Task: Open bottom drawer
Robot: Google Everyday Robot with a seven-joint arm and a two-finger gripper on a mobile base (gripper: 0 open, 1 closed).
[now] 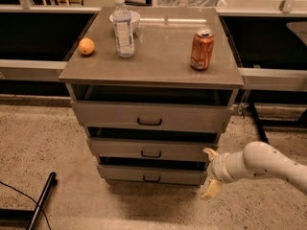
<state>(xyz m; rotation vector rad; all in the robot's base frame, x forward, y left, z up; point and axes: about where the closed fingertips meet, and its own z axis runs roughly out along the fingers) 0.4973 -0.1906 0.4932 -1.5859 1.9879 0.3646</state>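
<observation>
Our end effector (210, 171) hangs just beside the right end of the bottom drawer (151, 175), its two pale fingers (211, 189) spread apart with nothing between them. We see that drawer as the lowest, narrowest grey-taupe front in the stack under the counter (153, 66), with a small dark pull (151, 178) at its centre. Our white arm (268, 164) reaches in low from the right.

You're looking down at the cabinet (158, 51) from close in front; the spread-fingered gripper (209, 171) is hovering at its lower right.
</observation>
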